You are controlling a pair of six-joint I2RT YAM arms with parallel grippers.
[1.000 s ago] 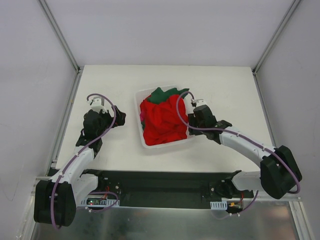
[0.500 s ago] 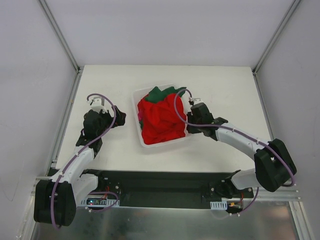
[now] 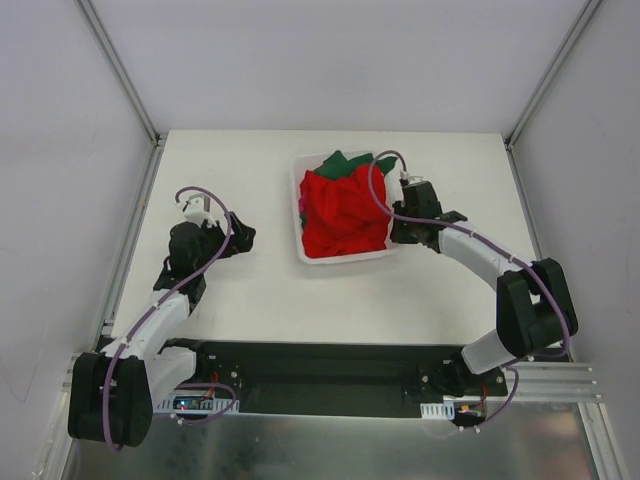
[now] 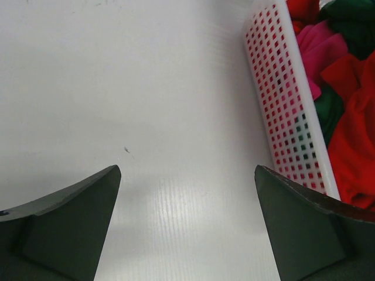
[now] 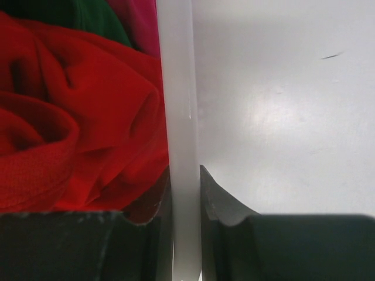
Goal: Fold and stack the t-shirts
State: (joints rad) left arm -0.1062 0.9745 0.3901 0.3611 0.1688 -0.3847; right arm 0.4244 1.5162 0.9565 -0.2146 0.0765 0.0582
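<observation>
1. I am clamping my right jaws onto the right wall of the white basket [image 5: 179,117], one finger inside against cloth and one outside over the desk [image 3: 260,290]. I judge I am holding the basket itself, to place or steady it, rather than taking a shirt.
2. The inner finger is sitting tight against red cloth, and from this close I cannot tell whether it is also nipping a fold.
3. My left jaws are hanging wide open and empty above bare desk, just left of the basket, probably ready to receive a shirt.
4. The t-shirts are all lying heaped and unfolded in the basket. The red t-shirt [image 3: 345,210] is on top, the green t-shirt [image 3: 345,162] is at the far end, and the magenta t-shirt [image 4: 319,47] is along the left wall.
5. The basket is showing stiff, smooth plastic pierced with small square holes. The shirts are bunching in soft, rounded matte folds.
</observation>
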